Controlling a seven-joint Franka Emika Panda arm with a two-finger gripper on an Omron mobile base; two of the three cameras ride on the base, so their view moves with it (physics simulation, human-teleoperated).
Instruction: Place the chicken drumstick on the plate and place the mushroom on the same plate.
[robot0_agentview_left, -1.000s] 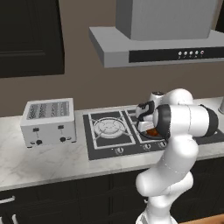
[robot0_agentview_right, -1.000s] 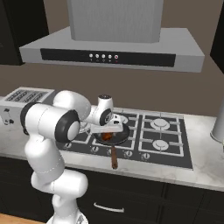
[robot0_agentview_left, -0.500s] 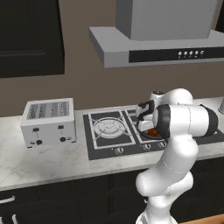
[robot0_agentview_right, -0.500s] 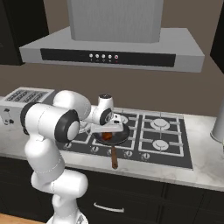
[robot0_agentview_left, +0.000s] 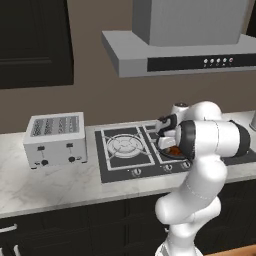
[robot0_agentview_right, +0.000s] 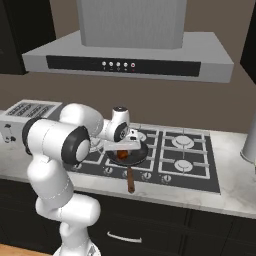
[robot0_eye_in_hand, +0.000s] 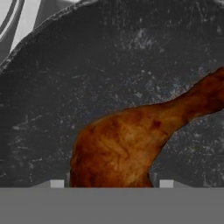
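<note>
Your pincer (robot0_eye_in_hand: 108, 183) straddles the drumstick's (robot0_eye_in_hand: 131, 144) meaty end at the frame's bottom, in the pan (robot0_agentview_right: 131, 156); whether it pinches yet, you cannot tell. Squeeze firmly on the thick part, then lift straight up.

A: How many chicken drumsticks?
B: One chicken drumstick (robot0_eye_in_hand: 127, 144), lying in the one dark frying pan (robot0_agentview_right: 131, 156).
A: Toasters?
B: One toaster (robot0_agentview_left: 55, 139) on the counter, with two knobs on its front.
A: And the hob?
B: One gas hob (robot0_agentview_right: 172, 159); four burners show in the right base view, with a row of knobs along its front edge.
A: Hoods?
B: One range hood (robot0_agentview_right: 130, 55), and one robot arm (robot0_agentview_left: 200, 165).
</note>
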